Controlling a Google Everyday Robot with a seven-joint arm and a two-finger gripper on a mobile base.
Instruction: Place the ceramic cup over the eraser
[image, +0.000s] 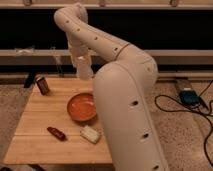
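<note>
My gripper hangs at the end of the arm above the back of the wooden table, behind the orange bowl. It is shut on the ceramic cup, a small white tapered cup held in the air. The eraser, a dark reddish-brown upright block, stands at the table's back left corner, to the left of and below the cup. The cup and the eraser are well apart.
An orange bowl sits mid-table. A flat red elongated thing and a pale flat block lie near the front edge. My own arm covers the table's right side. A blue box and cables lie on the floor at right.
</note>
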